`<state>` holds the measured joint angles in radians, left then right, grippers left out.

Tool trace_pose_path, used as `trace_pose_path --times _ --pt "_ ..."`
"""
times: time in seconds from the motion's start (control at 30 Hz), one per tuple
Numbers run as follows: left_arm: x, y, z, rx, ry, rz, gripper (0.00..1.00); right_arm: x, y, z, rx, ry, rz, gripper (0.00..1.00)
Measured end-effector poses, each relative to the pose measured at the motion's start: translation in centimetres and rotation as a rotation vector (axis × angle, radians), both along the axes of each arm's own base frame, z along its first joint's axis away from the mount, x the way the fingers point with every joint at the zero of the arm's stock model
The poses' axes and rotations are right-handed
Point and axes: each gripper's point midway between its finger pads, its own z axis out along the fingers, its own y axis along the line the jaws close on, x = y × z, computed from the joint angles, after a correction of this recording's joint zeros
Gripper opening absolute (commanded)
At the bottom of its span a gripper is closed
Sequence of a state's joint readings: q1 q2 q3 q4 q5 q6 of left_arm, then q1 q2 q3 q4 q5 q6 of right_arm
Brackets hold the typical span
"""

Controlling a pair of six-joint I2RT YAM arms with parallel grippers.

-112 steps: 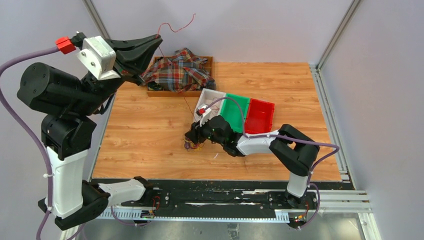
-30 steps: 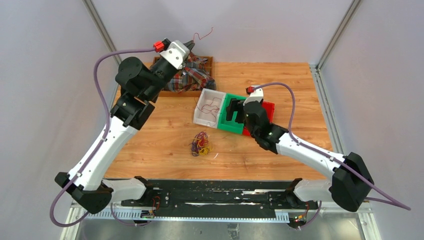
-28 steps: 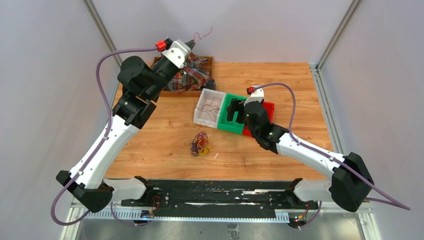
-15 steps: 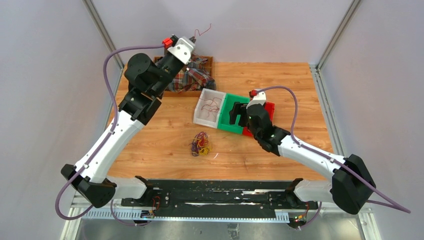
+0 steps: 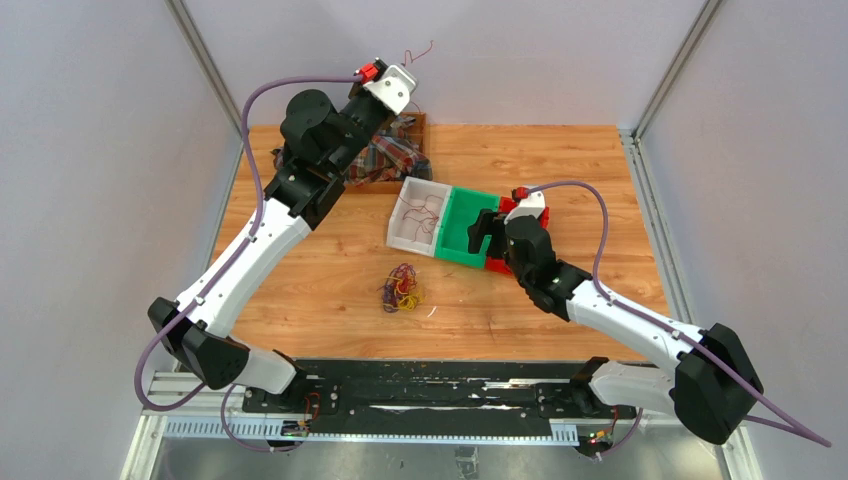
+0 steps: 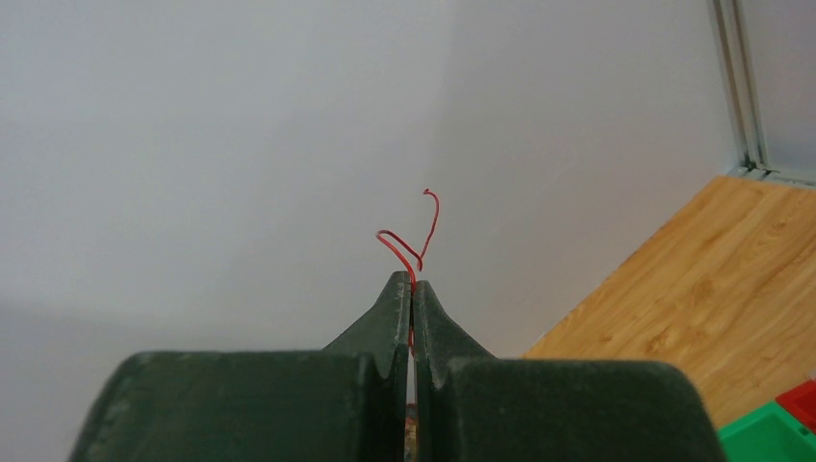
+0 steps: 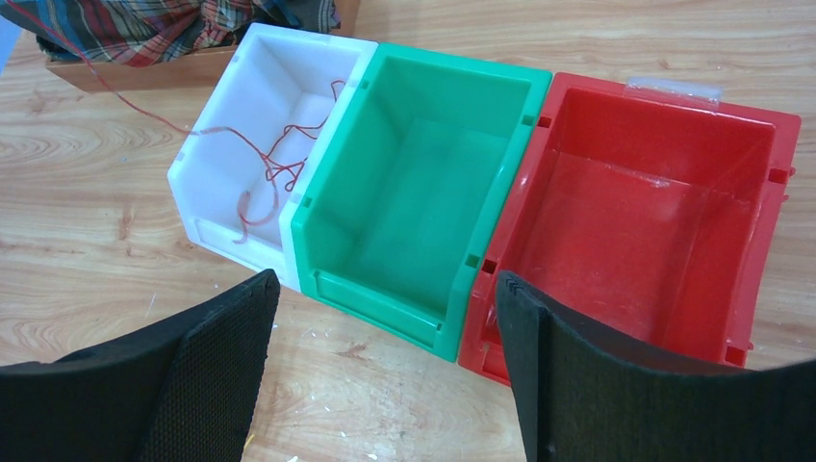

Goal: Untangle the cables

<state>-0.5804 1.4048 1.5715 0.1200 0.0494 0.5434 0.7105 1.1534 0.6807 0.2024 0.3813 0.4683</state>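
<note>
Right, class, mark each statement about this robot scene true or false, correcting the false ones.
1. The left gripper is shut on a thin red wire. True.
2. The right gripper holds the tangle. False: it is open and empty; the tangle lies on the table.
3. The green bin contains wire. False: it is empty; wire lies in the white bin.
4. The green bin sits between the white bin and the red bin. True.
</note>
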Motion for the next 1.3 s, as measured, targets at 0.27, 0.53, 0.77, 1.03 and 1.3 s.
trace_pose_path --times 0.27,0.53,0.77,1.03,1.3 --pt "0.0 0.4 2.7 -0.042 -0.052 0.018 0.0 -0.1 -0.1 -0.2 0.015 0.009 0.001 0.82" --pt "-0.1 0.7 3.0 -0.045 -0.065 0.026 0.0 0.0 -0.5 0.1 0.029 0.009 -0.014 0.82" --pt "0.3 0.3 0.0 0.016 -0.031 0.025 0.0 -0.2 -0.9 0.2 0.03 0.016 -0.021 0.82" --pt "0.7 0.0 -2.0 0.071 -0.014 0.027 0.0 -0.3 -1.4 0.7 0.042 0.007 -0.032 0.82" --pt "1.4 -0.7 -8.2 0.182 0.073 0.011 0.0 -0.4 -1.8 0.0 0.038 0.022 -0.042 0.83"
